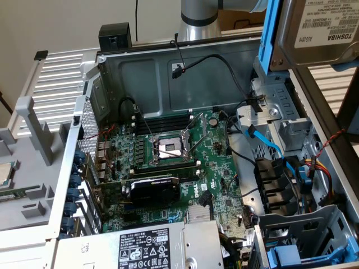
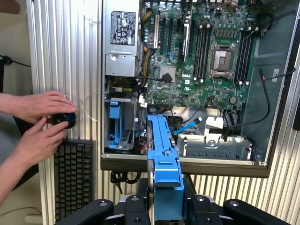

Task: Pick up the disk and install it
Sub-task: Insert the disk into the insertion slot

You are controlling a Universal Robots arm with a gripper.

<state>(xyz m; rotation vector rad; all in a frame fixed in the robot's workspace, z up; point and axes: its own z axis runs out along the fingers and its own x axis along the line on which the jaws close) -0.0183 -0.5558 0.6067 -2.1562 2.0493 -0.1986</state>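
High in the upper right of the exterior view's frame, the disk (image 1: pixel 322 31) hangs above the drive-cage side of the open computer case (image 1: pixel 168 73); its white Toshiba label faces the camera, with a blue rail along one edge. The wrist view has this disk edge-on; the gripper (image 2: pixel 166 208) has its jaws partly closed, black fingers (image 2: pixel 143 206) pinching the disk from both flat sides. Counted: one disk; one case; one power supply (image 1: pixel 146 249); one bare processor socket (image 1: pixel 168 148). The wrist view adds a person's two hands (image 2: pixel 40 105) around one black-and-blue knob (image 2: pixel 65 120), close beside one keyboard (image 2: pixel 72 178).
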